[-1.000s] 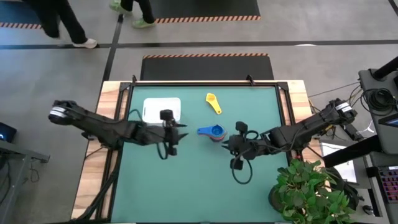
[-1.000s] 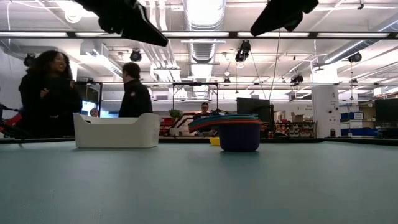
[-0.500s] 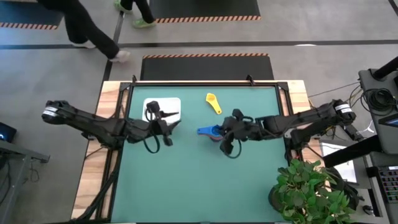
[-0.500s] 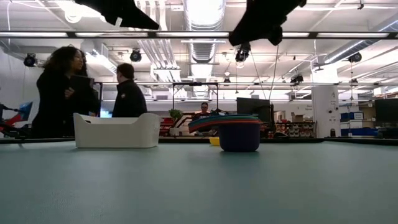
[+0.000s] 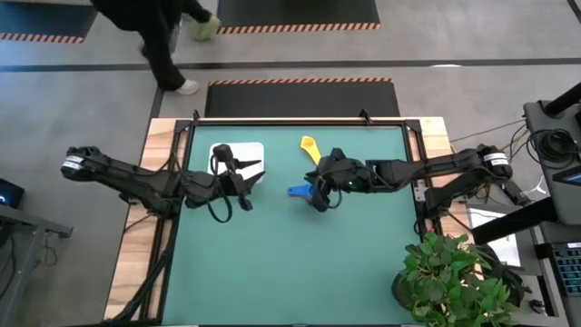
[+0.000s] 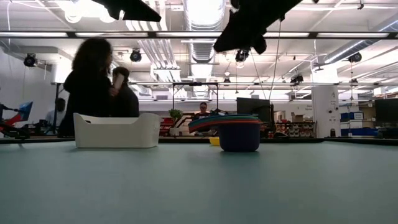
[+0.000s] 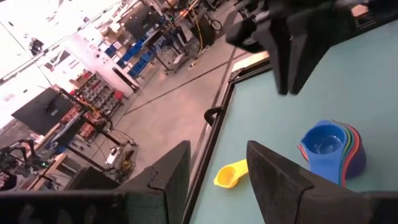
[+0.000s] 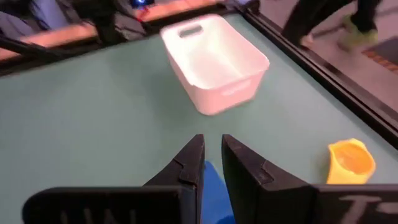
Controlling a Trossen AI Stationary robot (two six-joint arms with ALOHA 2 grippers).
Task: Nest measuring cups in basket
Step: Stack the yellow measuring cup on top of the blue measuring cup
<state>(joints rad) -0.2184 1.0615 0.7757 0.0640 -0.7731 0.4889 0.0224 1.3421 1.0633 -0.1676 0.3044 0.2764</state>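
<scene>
From above, the right pincer (image 5: 320,193) hangs over the stack of measuring cups (image 5: 305,191) on the green counter (image 5: 290,263) and hides most of it, so only a blue handle shows, while the yellow cup (image 5: 310,148) lies apart and the left pincer (image 5: 247,173) sits open by the basket (image 5: 227,153). From the counter level, the stack (image 6: 235,132) stands beside the basket (image 6: 116,130), and both arms are cut off at the top. The left wrist shows its fingers (image 7: 273,177) spread with nothing between them; the right wrist shows its fingers (image 8: 247,171) nearly closed, holding nothing, above a blue bit.

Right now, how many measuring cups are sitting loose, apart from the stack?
1: the yellow cup lies alone toward the table's far edge. The rest sit nested in the stack under the right claw; others could be hidden there.
</scene>
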